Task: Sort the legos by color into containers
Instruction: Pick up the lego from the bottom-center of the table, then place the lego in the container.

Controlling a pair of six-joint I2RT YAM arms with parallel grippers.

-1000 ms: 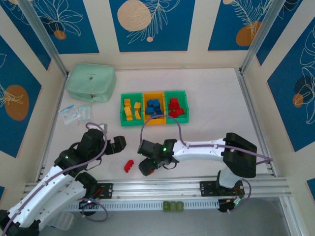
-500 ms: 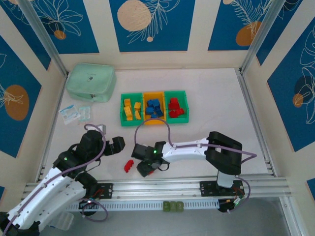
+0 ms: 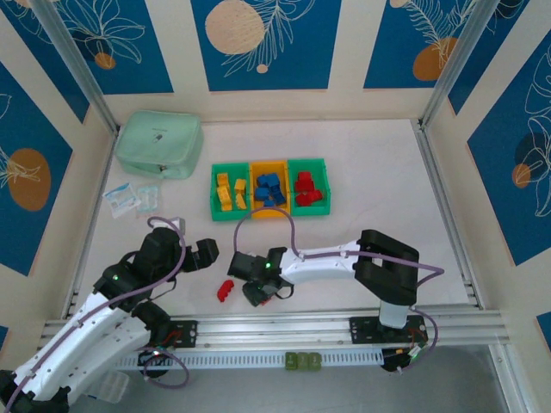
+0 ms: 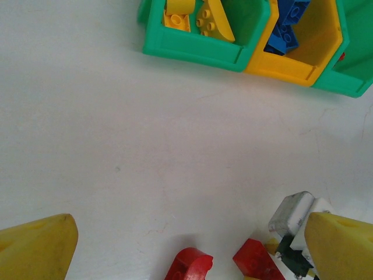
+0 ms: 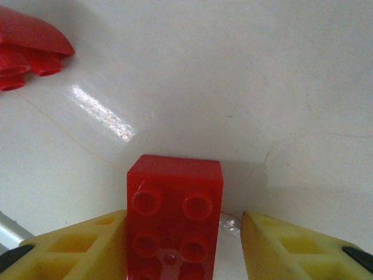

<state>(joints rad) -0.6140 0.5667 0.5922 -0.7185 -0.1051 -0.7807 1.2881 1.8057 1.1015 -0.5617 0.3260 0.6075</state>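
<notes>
My right pincer narrow around red studded brick on table, one finger touching, other apart, my left pincer wide.

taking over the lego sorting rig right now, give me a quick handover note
Left gripper: open, empty, above the table.
Right gripper: open, jaws either side of a red brick on the table; one touches it, gap on the other side.
Loose: that brick and a curved red brick beside it.
Done: yellow bricks in left green bin, blue bricks in orange-yellow bin, red bricks in right green bin.
Left: both loose red ones into the right green bin.
</notes>
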